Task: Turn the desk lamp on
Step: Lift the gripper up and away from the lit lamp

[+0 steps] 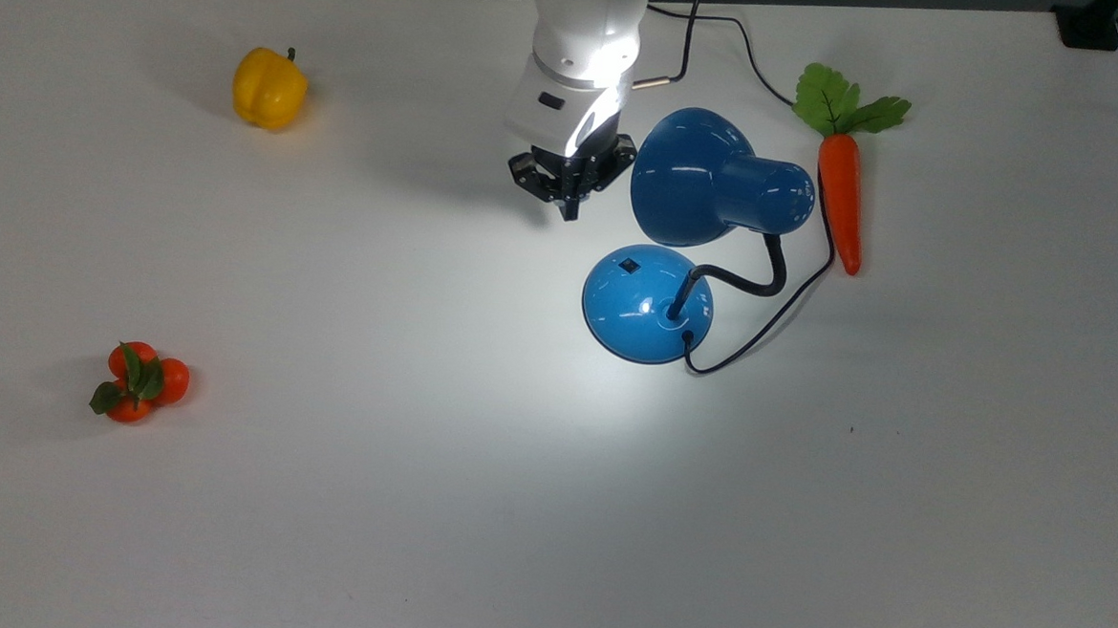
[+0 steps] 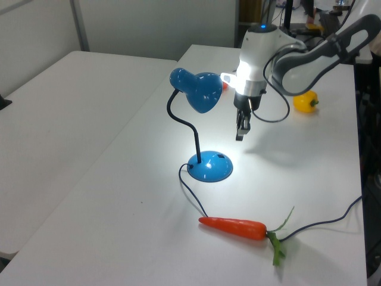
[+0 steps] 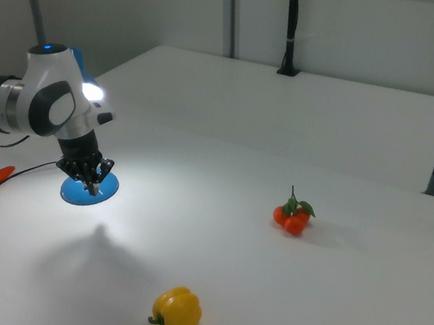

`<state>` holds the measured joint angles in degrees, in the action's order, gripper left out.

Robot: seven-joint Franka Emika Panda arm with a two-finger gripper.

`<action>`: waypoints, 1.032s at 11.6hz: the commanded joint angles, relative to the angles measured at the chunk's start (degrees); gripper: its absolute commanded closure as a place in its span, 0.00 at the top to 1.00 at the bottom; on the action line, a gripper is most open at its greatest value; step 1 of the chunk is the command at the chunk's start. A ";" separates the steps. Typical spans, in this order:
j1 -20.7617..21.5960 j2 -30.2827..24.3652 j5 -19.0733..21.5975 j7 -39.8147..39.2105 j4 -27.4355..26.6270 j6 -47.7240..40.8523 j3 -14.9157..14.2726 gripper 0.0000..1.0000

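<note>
One gripper (image 1: 569,209), fingers pressed together, empty; above the table (image 1: 415,498), clear of the desk lamp (image 1: 648,304).

White table (image 1: 432,537) carries three non-task items. Yellow bell pepper (image 1: 268,88): top view, about 10 o'clock of table centre, lying alone, stem toward 1 o'clock. Cluster of small orange tomatoes with green leaves (image 1: 139,383): about 8 o'clock, well apart from the pepper. Carrot (image 1: 840,195) with green leafy top: about 2 o'clock, tip pointing to 6 o'clock, leaves at 12 o'clock. A second white table (image 2: 65,101) stands beside the first in the left view, bare surface.
</note>
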<state>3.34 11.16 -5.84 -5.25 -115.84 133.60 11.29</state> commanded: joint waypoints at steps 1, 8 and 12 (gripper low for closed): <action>-5.69 -3.94 0.48 -0.46 5.24 -15.59 0.05 0.00; -7.03 -7.81 0.57 2.42 24.16 -38.31 -4.96 0.00; -0.99 -8.95 0.66 6.29 24.96 -39.56 -8.90 0.07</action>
<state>-3.21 3.05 -5.76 -2.51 -91.23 95.38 6.42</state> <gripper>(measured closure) 0.960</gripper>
